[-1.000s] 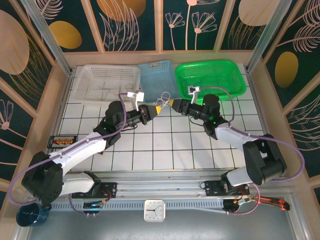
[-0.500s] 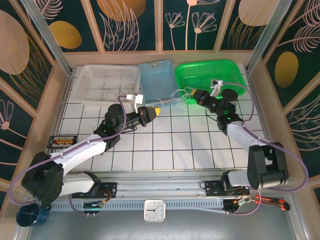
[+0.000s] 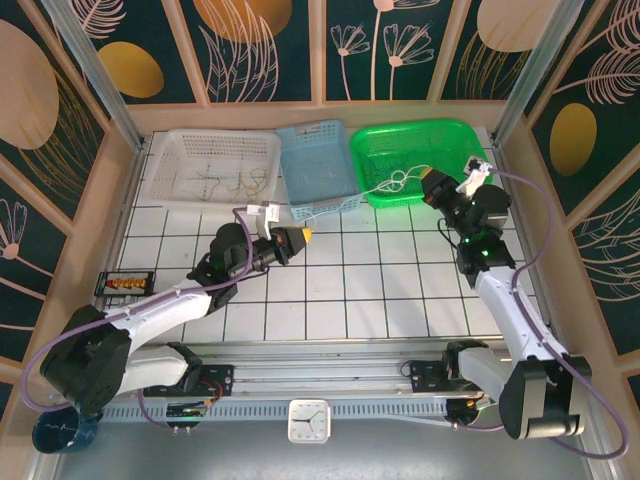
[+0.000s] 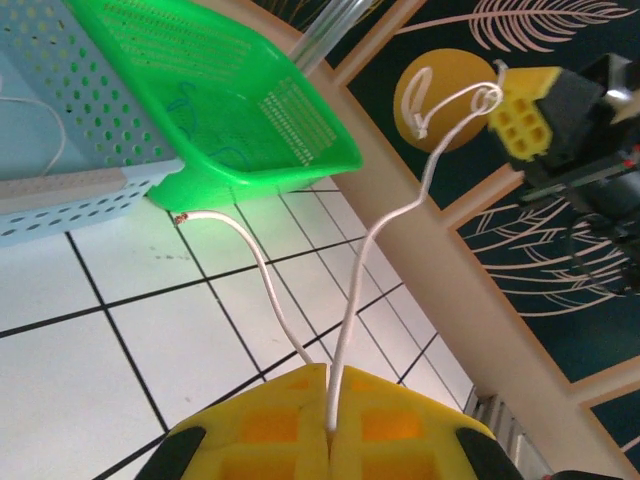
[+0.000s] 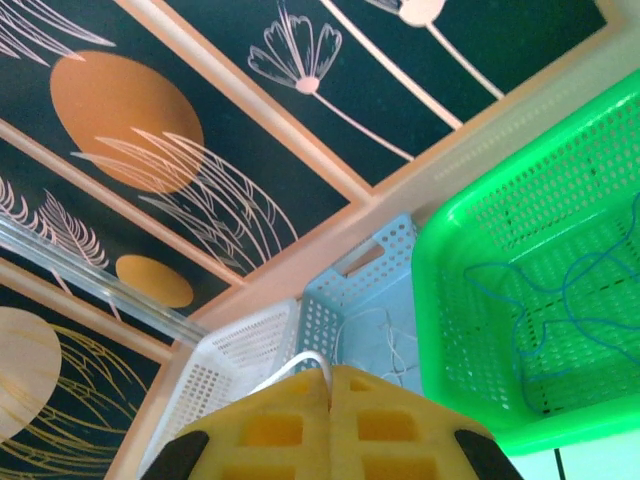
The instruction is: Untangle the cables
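The left gripper [image 3: 304, 234] is clenched on a white cable [image 4: 372, 235] — the strand runs up to the right gripper [image 3: 431, 186], clamped on its far end. That gripper hangs at the near rim of the green basket [image 3: 462, 135].

The green basket [image 4: 215, 70] looks glossy perforated plastic, the white cable [image 4: 384, 216] smooth.

Robot lab test cell indicated. Two white-and-black jointed robot arms, left arm [image 3: 165, 300] and right arm [image 3: 505, 300], seen bolted to slotted aluminium rail [image 3: 330, 352] at near edge of white grid-lined tabletop [image 3: 340, 290]. Workspace enclosed by aluminium frame posts [image 3: 90, 70] and dark floral-printed wall panels [image 3: 260, 45]. Small white square analogue clock [image 3: 308, 421] mounted facing overhead camera. Perforated plastic sorting baskets lined up at far edge: white basket [image 3: 215, 135], light blue basket [image 3: 310, 127], green basket [image 3: 415, 125].
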Controlling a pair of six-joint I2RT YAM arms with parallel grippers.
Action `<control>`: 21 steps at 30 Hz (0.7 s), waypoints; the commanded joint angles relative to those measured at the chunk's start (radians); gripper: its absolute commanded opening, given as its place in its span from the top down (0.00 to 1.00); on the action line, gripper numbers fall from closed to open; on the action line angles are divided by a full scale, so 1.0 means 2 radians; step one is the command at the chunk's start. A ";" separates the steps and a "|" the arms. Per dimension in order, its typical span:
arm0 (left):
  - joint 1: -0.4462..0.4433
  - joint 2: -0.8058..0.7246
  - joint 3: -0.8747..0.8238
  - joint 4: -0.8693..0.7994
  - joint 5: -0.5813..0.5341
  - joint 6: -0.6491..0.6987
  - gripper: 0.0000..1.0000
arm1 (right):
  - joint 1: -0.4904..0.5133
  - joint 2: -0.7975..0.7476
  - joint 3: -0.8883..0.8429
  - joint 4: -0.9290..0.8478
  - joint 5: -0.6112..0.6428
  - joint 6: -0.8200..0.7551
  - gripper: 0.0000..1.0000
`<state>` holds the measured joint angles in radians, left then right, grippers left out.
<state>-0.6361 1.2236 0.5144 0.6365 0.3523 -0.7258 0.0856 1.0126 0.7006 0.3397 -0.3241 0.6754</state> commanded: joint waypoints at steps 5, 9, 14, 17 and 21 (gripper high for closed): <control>-0.002 0.007 -0.025 0.017 -0.033 0.025 1.00 | -0.005 -0.050 0.029 -0.032 0.059 -0.022 1.00; -0.002 0.015 -0.050 0.023 -0.056 0.030 1.00 | -0.010 -0.050 0.057 -0.052 0.070 -0.035 1.00; -0.002 0.019 -0.080 0.035 -0.085 0.028 1.00 | -0.039 -0.050 0.087 -0.071 0.084 -0.044 1.00; -0.002 0.015 -0.095 0.040 -0.103 0.027 1.00 | -0.066 -0.056 0.095 -0.074 0.085 -0.039 1.00; -0.002 0.010 -0.108 0.047 -0.112 0.025 1.00 | -0.097 -0.064 0.099 -0.067 0.064 -0.021 1.00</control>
<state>-0.6575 1.2457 0.3492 0.7856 0.2226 -0.6819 -0.0402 0.9321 0.8295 0.1024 -0.2817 0.6178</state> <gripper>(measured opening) 0.043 0.052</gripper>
